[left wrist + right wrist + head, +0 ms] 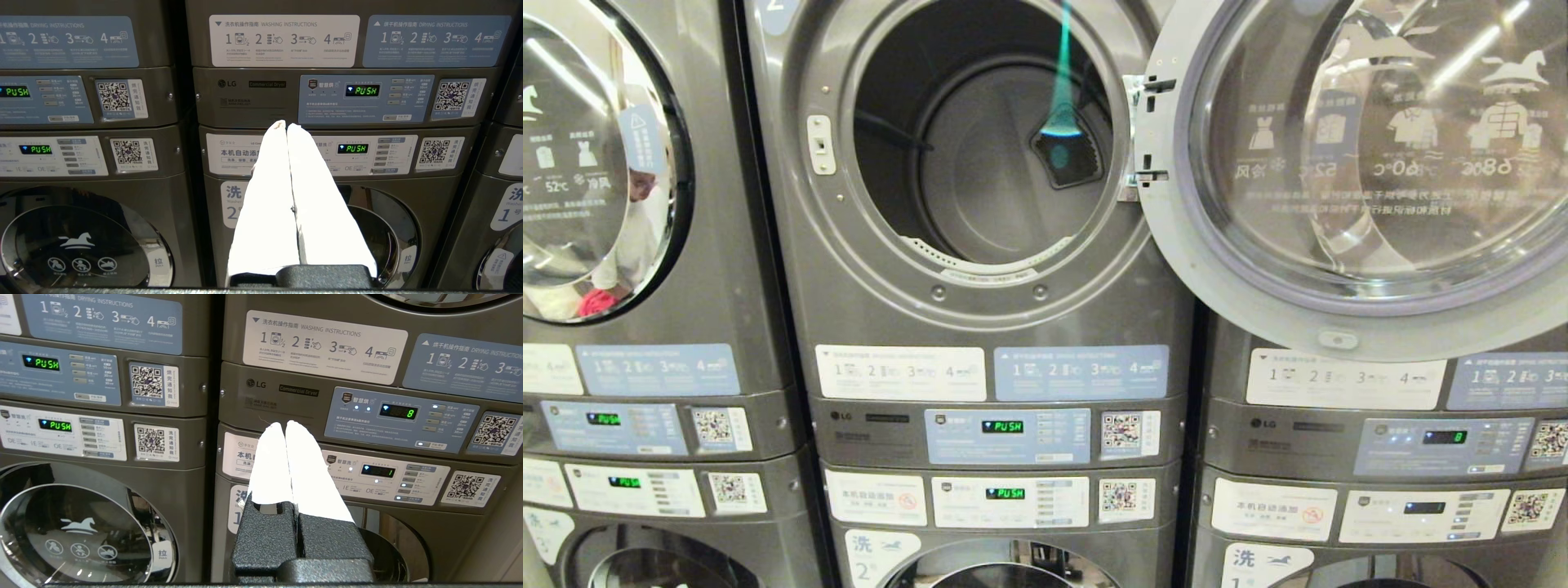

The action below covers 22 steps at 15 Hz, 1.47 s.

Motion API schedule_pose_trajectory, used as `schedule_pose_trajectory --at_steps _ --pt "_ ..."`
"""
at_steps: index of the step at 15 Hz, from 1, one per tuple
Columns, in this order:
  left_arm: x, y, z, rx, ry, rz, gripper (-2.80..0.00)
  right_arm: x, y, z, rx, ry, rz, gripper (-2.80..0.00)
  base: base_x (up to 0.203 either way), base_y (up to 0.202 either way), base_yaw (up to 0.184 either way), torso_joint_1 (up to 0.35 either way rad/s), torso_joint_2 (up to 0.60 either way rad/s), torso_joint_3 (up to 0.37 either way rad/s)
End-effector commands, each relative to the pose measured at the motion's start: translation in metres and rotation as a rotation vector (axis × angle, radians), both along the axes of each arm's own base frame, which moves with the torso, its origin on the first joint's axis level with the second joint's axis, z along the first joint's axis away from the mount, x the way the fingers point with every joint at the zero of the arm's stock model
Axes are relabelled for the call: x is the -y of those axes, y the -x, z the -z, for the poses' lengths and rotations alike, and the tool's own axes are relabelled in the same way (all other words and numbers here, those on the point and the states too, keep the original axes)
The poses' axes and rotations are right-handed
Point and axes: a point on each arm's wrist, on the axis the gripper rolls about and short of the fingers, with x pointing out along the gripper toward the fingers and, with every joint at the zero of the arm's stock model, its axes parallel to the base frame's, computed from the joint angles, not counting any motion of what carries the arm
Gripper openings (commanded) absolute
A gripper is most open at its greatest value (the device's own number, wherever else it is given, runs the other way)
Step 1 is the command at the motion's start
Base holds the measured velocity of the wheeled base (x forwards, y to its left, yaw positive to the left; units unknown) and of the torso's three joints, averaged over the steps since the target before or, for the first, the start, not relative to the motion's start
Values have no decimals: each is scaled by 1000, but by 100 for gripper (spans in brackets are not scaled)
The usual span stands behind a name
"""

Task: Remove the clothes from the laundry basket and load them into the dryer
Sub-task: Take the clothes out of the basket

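- a row of grey stacked laundry machines fills the head view, with the middle dryer [980,155] standing open and its dark drum [1005,163] bare of any clothes that can be seen.
- the dryer door [1347,163] is swung out to the right on its hinges, its glass covering much of the upper front of the neighbouring machine [1380,457].
- a teal streak of light falls from the top of the opening onto a dark vent [1068,157] at the back of the drum.
- below the opening, a white instruction label [900,372] and a blue instruction label [1081,372] sit side by side, above a control panel [1006,436] whose green display [1002,426] reads "push".
- the closed door of the machine on the left [596,163] reflects a person in pale clothing.
- neither arm appears in the head view, and no laundry basket or clothes show in any of the three views, apart from red and white clothes in the glass of the left machine's door.
- the left gripper [286,127] points at the middle stack's control panels, its white fingers [269,196] pressed together tip to tip, clenched on nothing.
- the right gripper [284,425] points at the stack to the right, just below its "lg" panel [282,400]; its white fingers [306,477] are likewise clenched and empty.
- a green "8" [410,413] glows on that machine's dryer display.
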Motion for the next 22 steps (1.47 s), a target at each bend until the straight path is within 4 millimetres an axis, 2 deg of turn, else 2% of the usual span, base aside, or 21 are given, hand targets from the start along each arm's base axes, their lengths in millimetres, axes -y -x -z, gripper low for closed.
schedule_pose_trajectory --at_steps 1,22 --pt "0 0 0 0 0 -1 -280 0 0 0 1 1 -2 -280 0 0 0 -61 118 66" --pt "0 0 0 0 0 0 -280 1 0 0 4 -79 27 -280 0 0 0 -65 138 74"
